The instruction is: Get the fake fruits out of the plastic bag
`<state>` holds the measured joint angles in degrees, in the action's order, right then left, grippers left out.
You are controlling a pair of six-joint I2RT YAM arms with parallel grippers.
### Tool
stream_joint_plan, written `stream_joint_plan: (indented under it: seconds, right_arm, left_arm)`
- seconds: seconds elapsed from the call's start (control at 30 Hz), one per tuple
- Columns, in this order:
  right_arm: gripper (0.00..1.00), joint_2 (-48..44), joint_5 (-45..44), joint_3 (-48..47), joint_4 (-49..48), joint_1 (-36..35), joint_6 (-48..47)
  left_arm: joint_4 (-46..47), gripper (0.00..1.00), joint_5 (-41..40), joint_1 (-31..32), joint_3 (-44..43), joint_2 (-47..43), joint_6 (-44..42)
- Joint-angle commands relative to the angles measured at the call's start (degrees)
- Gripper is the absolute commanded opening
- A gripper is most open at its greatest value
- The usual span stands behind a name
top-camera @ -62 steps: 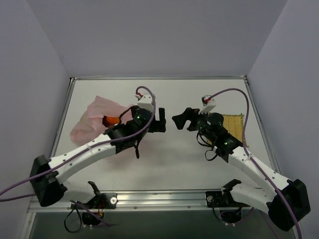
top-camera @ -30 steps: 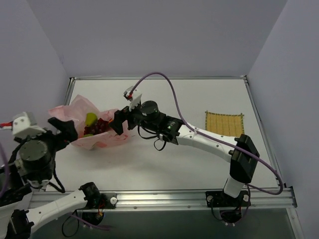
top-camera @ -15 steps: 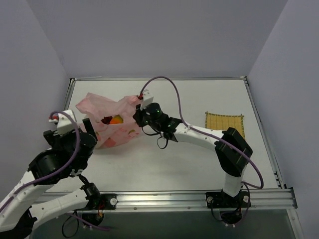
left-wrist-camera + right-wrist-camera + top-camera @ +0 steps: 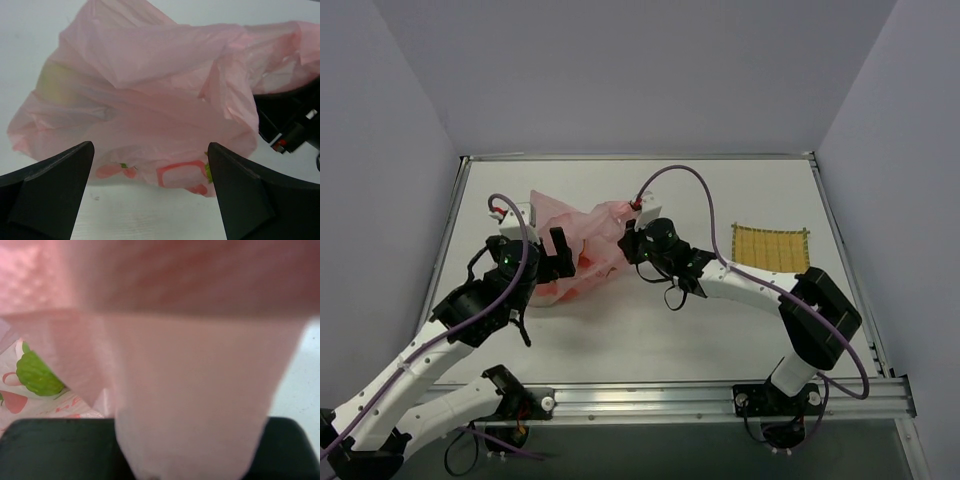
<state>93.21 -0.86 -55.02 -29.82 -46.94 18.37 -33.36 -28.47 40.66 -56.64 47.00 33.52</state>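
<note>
Thin crinkly translucent pink plastic bag point(image 4: 590, 225) lies bunched on white bench point(image 4: 720, 330), left of centre. Right gripper point(image 4: 628, 243): fingers clamped on film at bag's right end. Left gripper point(image 4: 150, 147): fingers wide apart, facing bag, not touching. Fake fruits point(image 4: 54, 82) inside, only greenish blur showing through film. Step, likely: securing bag. Next calls for left fingers pinching opposite side, then opening or tipping.

No legible text, number or brand in any view. Only printed marks are on the thin translucent pink plastic bag point(image 4: 150, 115): a red rounded-rectangle outline point(image 4: 181, 174), a red heart outline point(image 4: 12, 402) and solid red fruit or heart shapes with green leaves. No letters resolvable within them.
</note>
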Motion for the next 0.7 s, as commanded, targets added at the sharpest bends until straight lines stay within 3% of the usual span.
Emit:
stream_joint_plan:
  seconds: [0.0,0.17,0.3,0.37,0.43,0.5,0.53,0.6,0.67]
  right_arm:
    - [0.0,-0.14,2.08,0.36,-4.18,0.09,0.35]
    - [0.0,1.45,2.88,0.0,-4.98,0.09,1.31]
    - [0.0,1.19,3.33,0.62,-5.86,0.09,1.84]
    - [0.0,0.92,2.89,0.88,-5.77,0.09,1.84]
    - [0.0,0.57,2.62,1.58,-5.77,0.18,1.76]
    - [0.0,0.48,2.45,2.03,-6.03,0.27,1.76]
    - [0.0,0.74,2.36,2.46,-6.04,0.35,1.93]
    - [0.0,1.01,2.36,2.82,-6.73,0.71,2.28]
    - [0.0,1.27,2.44,3.96,-7.7,1.06,2.98]
  left_arm:
    - [4.8,0.95,10.7,-1.29,0.83,-3.23,2.51]
    - [3.4,0.94,9.32,-1.55,2.68,-1.23,3.4]
    - [11.01,0.95,15.88,-4.97,3.2,5.19,2.52]
    - [11.83,0.98,12.76,-5.07,2.59,9.31,1.56]
    - [10.34,0.78,6.44,-6.11,1.71,11.52,2.07]
    - [10.86,0.59,5.27,-7.35,3.02,13.02,3.3]
    - [10.26,0.28,2.05,-7.88,3.64,13.37,4.27]
    - [6.5,0.05,-1.48,-8.67,4.78,13.64,7.94]
    - [4.37,0.02,-5.7,-9.81,7.94,11.11,10.5]
